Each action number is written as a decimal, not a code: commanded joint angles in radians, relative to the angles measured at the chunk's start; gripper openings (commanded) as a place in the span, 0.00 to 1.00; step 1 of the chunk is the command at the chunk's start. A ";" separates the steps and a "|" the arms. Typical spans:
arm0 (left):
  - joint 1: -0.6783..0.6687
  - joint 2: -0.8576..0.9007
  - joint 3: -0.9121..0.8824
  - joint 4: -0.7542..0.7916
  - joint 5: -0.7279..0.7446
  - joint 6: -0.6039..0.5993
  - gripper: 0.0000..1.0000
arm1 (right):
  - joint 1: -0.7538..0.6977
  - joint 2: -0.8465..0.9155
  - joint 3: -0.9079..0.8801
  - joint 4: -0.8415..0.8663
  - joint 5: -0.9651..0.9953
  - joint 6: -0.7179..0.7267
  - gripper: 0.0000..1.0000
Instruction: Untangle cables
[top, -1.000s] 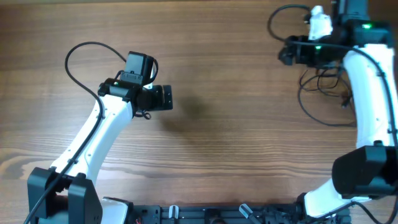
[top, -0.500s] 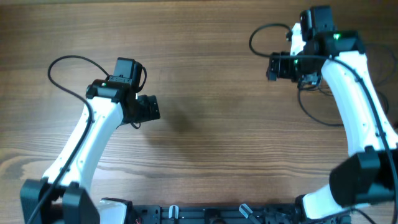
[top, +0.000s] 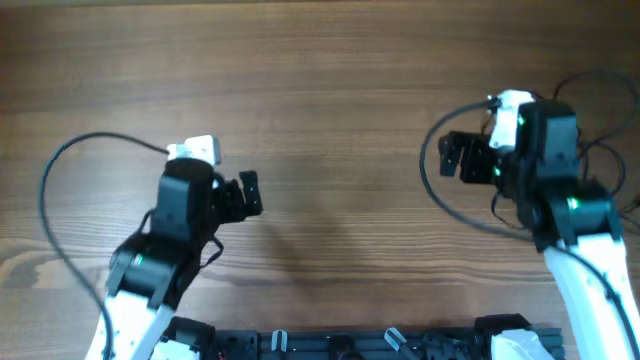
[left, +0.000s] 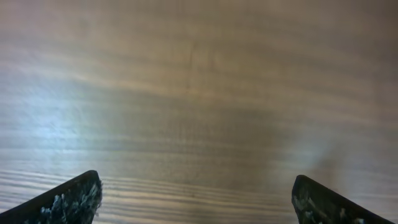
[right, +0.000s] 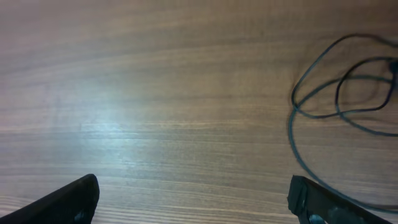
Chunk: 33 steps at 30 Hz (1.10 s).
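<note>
The black cables (right: 339, 87) lie in overlapping loops on the wooden table, at the upper right of the right wrist view. In the overhead view only a few strands (top: 590, 76) show behind the right arm; the rest is hidden under it. My right gripper (top: 447, 158) is open and empty, its fingers (right: 196, 205) over bare wood to the left of the loops. My left gripper (top: 251, 193) is open and empty over bare wood (left: 196, 205), far from the cables.
The wooden table (top: 330, 90) fills all views. Each arm's own black lead arcs beside it, one loop at the left (top: 60, 170) and one under the right gripper (top: 440, 200). The arm bases' black rail (top: 340, 345) runs along the front edge.
Both arms have drawn back toward the front edge. The left gripper rose and moved slightly left. The right gripper came back from the far right corner and now covers most of the cables.
</note>
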 joint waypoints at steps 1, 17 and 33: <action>0.010 -0.089 -0.013 0.007 -0.047 0.017 1.00 | 0.005 -0.059 -0.017 0.010 0.016 0.003 1.00; 0.010 -0.090 -0.013 0.003 -0.047 0.017 1.00 | 0.005 0.076 -0.017 0.004 0.016 0.003 1.00; 0.010 -0.034 -0.013 -0.001 -0.047 0.016 1.00 | 0.005 0.025 -0.021 0.003 0.025 0.000 1.00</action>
